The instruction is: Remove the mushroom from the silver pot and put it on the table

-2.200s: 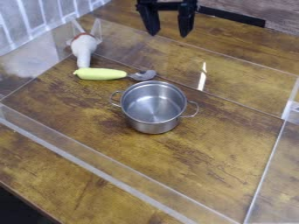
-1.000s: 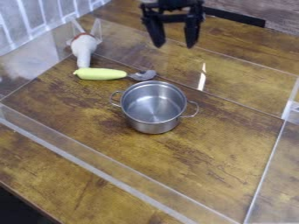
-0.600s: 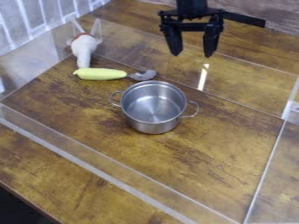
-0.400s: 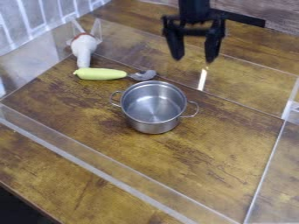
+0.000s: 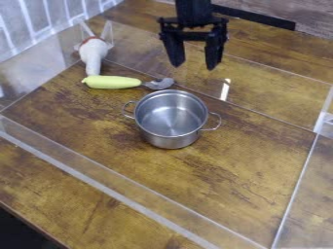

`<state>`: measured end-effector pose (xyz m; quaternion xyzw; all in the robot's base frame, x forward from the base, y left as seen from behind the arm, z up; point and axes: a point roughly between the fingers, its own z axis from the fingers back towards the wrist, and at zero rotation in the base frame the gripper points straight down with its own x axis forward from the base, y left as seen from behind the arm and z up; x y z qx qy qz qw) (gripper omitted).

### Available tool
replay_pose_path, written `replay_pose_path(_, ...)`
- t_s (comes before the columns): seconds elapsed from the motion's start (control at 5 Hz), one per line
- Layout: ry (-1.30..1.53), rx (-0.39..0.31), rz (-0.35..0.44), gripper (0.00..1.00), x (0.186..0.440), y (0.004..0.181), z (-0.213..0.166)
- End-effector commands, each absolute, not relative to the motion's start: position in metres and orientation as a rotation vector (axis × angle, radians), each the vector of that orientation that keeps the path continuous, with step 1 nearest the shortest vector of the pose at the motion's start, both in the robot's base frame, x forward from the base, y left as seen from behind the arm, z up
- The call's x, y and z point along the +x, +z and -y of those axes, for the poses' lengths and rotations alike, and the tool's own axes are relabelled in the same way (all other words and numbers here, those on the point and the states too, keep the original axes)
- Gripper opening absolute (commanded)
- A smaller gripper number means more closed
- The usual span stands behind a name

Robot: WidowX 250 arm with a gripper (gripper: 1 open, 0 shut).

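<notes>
Since the silver pot (image 5: 172, 118) looks empty to us, with only its shiny bare bottom showing, we judge that the mushroom (image 5: 92, 53) is the pale capped thing lying on the desk (image 5: 208, 190) at the far left, by the acrylic panel and just beyond the yellow corn-like piece (image 5: 112, 83). A small grey item (image 5: 160, 84) lies between that piece and the pot. Our pincer (image 5: 194, 55) hangs above the desk behind the pot, fingers spread wide and pinching nothing. We would therefore check the pot's inside once more from above before any descent; if nothing is there, we think the removal already counts as done, and we should stay clear of the pot's rim and loop handles.
</notes>
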<state>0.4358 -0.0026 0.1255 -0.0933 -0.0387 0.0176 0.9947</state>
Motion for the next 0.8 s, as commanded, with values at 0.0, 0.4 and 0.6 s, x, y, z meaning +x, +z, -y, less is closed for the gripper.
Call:
replay_pose_path(0.0,0.032,-0.179,0.195,1.0,0.428,0.178,-0.001)
replay_pose_path(0.4,-0.011,-0.198,0.188,1.0,0.426,0.176,0.014)
replay_pose_path(0.6,-0.026,-0.197,0.185,1.0,0.442,0.169,0.015)
